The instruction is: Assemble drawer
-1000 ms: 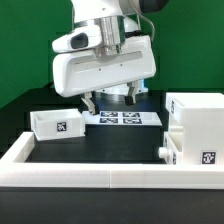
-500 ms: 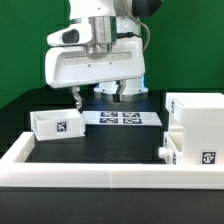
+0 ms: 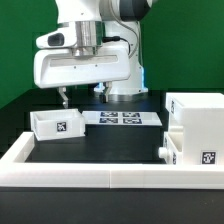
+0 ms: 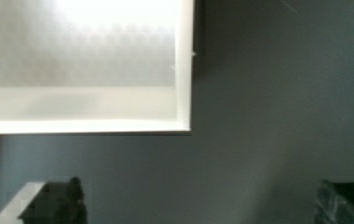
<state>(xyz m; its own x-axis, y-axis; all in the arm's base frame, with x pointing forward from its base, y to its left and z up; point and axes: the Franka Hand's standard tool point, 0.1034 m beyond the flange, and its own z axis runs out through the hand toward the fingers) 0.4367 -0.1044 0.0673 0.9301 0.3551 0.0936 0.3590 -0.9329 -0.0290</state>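
Note:
A small white open-top tray [image 3: 57, 123] with a tag lies at the exterior view's left. My gripper [image 3: 82, 95] hangs open and empty just above and behind it, holding nothing. In the wrist view the tray's white inside [image 4: 85, 70] fills one corner, and my gripper [image 4: 200, 205] stands over the dark table beside it, its two fingertips [image 4: 53, 200] wide apart. The tall white housing [image 3: 195, 115] stands at the exterior view's right. A second tagged tray [image 3: 195, 152] sits low at its left side.
The marker board [image 3: 120, 118] lies flat on the black table behind the middle. A low white wall [image 3: 100, 168] borders the table's front and sides. The robot's base [image 3: 125, 92] stands behind the marker board.
My gripper and arm have moved toward the exterior view's left, from over the marker board to above the left tray. The parts have not moved.

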